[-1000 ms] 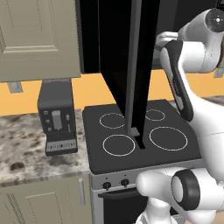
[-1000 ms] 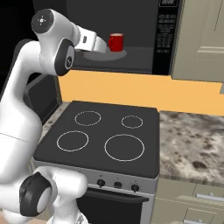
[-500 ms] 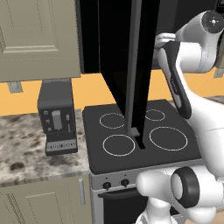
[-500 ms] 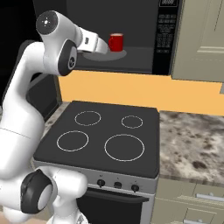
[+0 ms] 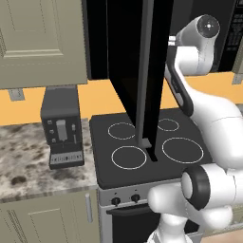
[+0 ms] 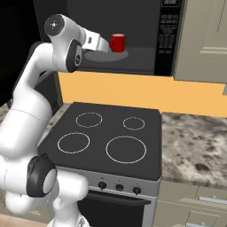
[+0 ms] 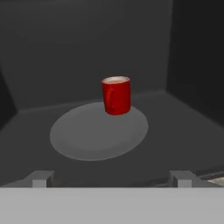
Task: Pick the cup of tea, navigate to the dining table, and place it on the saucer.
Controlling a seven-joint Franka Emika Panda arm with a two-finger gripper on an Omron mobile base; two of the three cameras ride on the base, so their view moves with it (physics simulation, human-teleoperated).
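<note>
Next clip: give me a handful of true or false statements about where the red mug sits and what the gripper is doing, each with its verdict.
1. The red mug stands upright on the round turntable inside the open microwave. True.
2. The gripper is closed around the mug. False: its jaws stand wide open and the mug is ahead of them, untouched.
3. The mug sits near the turntable's edge, not at its centre. True.
4. A pot stands on the stove. False: its four burner rings are bare.
5. A coffee machine stands on the counter beside the stove. True.
</note>
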